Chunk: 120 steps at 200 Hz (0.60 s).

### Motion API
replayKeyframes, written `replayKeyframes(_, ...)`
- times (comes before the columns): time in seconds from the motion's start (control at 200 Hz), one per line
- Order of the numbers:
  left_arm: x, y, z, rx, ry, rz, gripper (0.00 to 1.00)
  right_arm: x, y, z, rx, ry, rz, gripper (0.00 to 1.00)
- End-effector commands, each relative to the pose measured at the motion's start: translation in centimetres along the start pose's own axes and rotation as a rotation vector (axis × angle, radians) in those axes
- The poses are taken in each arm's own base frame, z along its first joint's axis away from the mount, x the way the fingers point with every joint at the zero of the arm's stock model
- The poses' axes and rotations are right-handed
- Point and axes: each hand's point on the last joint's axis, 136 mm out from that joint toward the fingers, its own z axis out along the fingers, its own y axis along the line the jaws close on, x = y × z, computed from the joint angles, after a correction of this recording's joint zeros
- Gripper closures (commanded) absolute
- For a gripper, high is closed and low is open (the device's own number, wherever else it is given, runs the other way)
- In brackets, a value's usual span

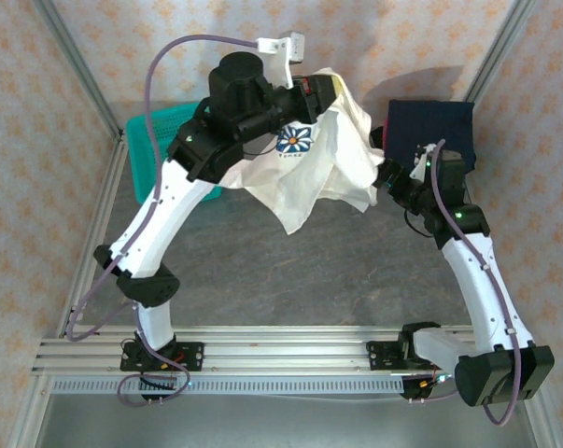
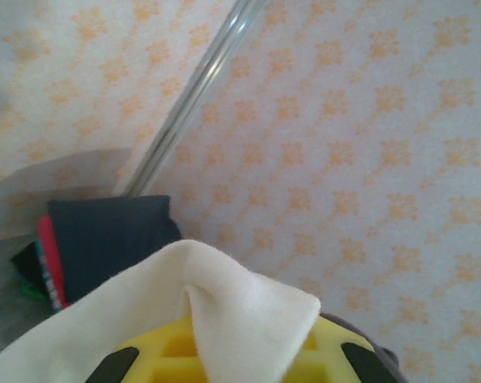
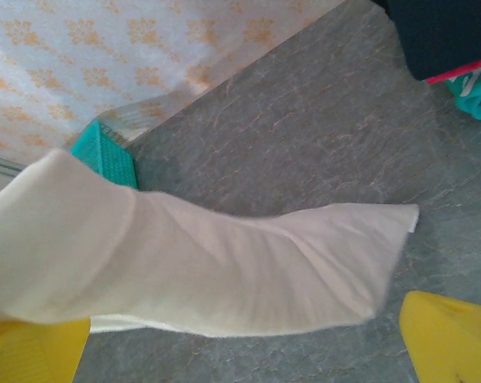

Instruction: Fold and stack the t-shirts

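My left gripper point(image 2: 242, 353) clenches the white t-shirt point(image 1: 309, 173) aloft over the table point(image 1: 356, 275); at its 3 o'clock edge, my right gripper point(image 1: 385, 179) stands spread, cloth draped across.

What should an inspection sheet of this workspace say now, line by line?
Surface: grey marbled table.
Job's things: white t-shirt unfolded, held up off the table; folded stack, navy on top, at the far right.
Clutter: teal basket at the far left.
Grippers: left gripper shut on the shirt; right gripper open, shirt edge at its fingers.
Cables: purple cables looped along both arms.
Surroundings: floral-patterned walls, metal frame posts.
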Motion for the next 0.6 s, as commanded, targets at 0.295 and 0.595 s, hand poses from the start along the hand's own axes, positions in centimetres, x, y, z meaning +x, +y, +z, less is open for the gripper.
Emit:
replayKeyframes(0.295, -12.6, -2.2, -14.0, -0.042, -0.404, 0.155, 1.0, -0.2, 0.6, 1.7, -0.073, -0.003, 0.06, 0.01)
replayKeyframes(0.595, -17.6, -8.8, -17.0, 0.288, -0.63, 0.044, 1.0, -0.9, 0.9, 2.5, -0.081, -0.002, 0.058, 0.01)
